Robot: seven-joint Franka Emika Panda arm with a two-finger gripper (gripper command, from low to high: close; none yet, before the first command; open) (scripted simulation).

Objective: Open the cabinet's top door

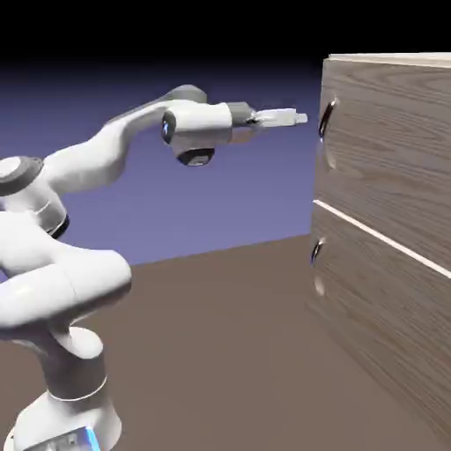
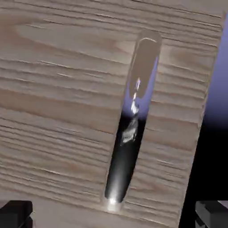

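The cabinet [image 1: 396,238] of grey-brown wood grain fills the exterior view's right. Its top door [image 1: 388,150] carries a small dark curved handle [image 1: 326,119] near the left edge. My gripper [image 1: 299,117] points level at that handle, a short gap away, with its jaws open and nothing between them. In the hand view the top door [image 2: 58,102] fills the picture, and the shiny handle [image 2: 131,124] runs as a long slanted bar up the middle. Both dark fingertips [image 2: 15,213] show at the bottom corners, wide apart.
Below a thin pale line sits the lower panel [image 1: 379,326] with its own dark handle [image 1: 316,251]. The brown floor [image 1: 220,352] stretches between my base and the cabinet. The cabinet's side edge [image 2: 202,133] meets dark backdrop at the right of the hand view.
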